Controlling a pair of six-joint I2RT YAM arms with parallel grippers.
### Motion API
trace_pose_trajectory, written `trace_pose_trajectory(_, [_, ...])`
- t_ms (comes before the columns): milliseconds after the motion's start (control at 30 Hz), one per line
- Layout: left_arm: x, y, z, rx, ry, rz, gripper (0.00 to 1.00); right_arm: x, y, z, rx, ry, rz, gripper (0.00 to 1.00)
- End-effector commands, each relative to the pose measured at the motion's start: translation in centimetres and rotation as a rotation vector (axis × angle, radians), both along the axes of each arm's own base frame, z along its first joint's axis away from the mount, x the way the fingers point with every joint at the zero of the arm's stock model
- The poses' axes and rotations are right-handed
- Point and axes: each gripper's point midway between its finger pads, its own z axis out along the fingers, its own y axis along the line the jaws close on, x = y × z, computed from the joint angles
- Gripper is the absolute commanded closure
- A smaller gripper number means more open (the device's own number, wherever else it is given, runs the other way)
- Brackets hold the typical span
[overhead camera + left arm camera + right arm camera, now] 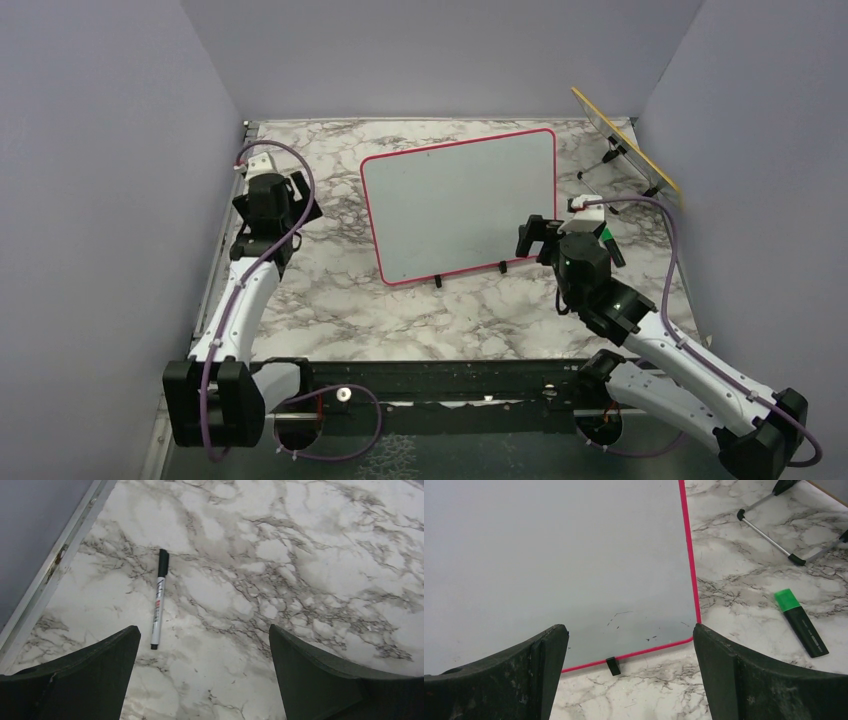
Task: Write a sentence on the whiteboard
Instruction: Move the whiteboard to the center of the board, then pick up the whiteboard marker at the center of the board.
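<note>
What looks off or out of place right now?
The whiteboard sits skewed to the table, with faint dark specks near one bottom corner. A black-capped pen and a green-capped marker lie loose.

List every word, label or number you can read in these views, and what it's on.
Whiteboard: no writing, only a few faint dark flecks near its lower edge.
Black-capped pen: red and black print on the white barrel, too small to read.
Green-capped marker: faint print on the black barrel, too blurred to read.

A robot test cell in a lab: plain lavender walls [90, 150] box in a marble-patterned table [330, 300], with the left arm [245, 290] and the right arm [680, 360] bolted to a black rail [450, 385].
</note>
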Motion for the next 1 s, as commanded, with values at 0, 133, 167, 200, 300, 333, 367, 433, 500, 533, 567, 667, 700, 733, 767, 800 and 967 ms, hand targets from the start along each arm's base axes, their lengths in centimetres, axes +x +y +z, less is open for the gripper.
trace_pose_trajectory(0, [0.0, 2.5, -1.7, -0.054, 0.099, 0.103, 0.01, 0.3, 0.7, 2.6, 0.044, -0.063, 0.039, 0.00])
trace_pose_trajectory(133, [0.2, 3.9, -4.2, -0.102, 0.188, 0.140, 0.01, 0.0, 0.7, 2.8, 0.046, -0.063, 0.050, 0.00])
trace_pose_trajectory(167, [0.4, 4.1, -4.7, -0.110, 0.210, 0.142, 0.01, 0.0, 0.7, 2.9, 0.050, -0.068, 0.050, 0.00])
trace_pose_trajectory(200, [0.5, 4.5, -5.5, -0.116, 0.240, 0.155, 0.01, -0.1, 0.6, 3.0, 0.053, -0.069, 0.048, 0.00])
trace_pose_trajectory(300, [1.2, 5.2, -6.8, -0.142, 0.295, 0.167, 0.01, 0.0, -0.1, 3.1, 0.061, -0.080, 0.006, 0.00])
trace_pose_trajectory(333, [1.4, 5.5, -7.3, -0.152, 0.312, 0.174, 0.01, 0.0, -0.4, 3.3, 0.064, -0.084, -0.012, 0.00])
trace_pose_trajectory(367, [1.6, 5.8, -7.7, -0.163, 0.326, 0.179, 0.01, 0.0, -0.5, 3.5, 0.075, -0.091, -0.019, 0.00])
trace_pose_trajectory(433, [2.3, 6.4, -8.8, -0.191, 0.359, 0.181, 0.03, -0.1, -0.6, 3.9, 0.091, -0.110, -0.023, 0.00])
trace_pose_trajectory(500, [3.0, 7.0, -10.0, -0.216, 0.410, 0.180, 0.07, -0.1, -0.5, 4.4, 0.109, -0.131, -0.014, 0.00])
trace_pose_trajectory(533, [3.5, 7.3, -10.4, -0.226, 0.432, 0.178, 0.11, -0.1, -0.4, 4.5, 0.112, -0.140, -0.007, 0.00])
trace_pose_trajectory(567, [3.9, 7.5, -11.1, -0.237, 0.460, 0.175, 0.13, -0.2, -0.2, 4.5, 0.116, -0.145, 0.001, 0.00])
trace_pose_trajectory(667, [5.2, 7.9, -12.5, -0.249, 0.526, 0.167, 0.23, -0.2, -0.4, 4.2, 0.115, -0.146, -0.002, 0.00])
trace_pose_trajectory(700, [5.6, 7.8, -12.8, -0.256, 0.539, 0.159, 0.26, -0.2, -0.4, 4.0, 0.110, -0.141, -0.005, 0.00])
trace_pose_trajectory(733, [5.9, 7.7, -13.2, -0.265, 0.555, 0.150, 0.31, -0.3, -0.6, 4.0, 0.107, -0.139, -0.015, 0.00])
trace_pose_trajectory(767, [6.2, 7.6, -13.5, -0.271, 0.568, 0.144, 0.35, -0.3, -0.8, 3.9, 0.105, -0.135, -0.024, 0.00])
trace_pose_trajectory(800, [6.3, 7.6, -13.8, -0.276, 0.579, 0.140, 0.38, -0.4, -1.0, 3.8, 0.104, -0.134, -0.032, 0.00])
trace_pose_trajectory(967, [6.2, 8.0, -15.3, -0.259, 0.641, 0.145, 0.58, -0.6, -1.5, 3.5, 0.106, -0.139, -0.043, 0.00])
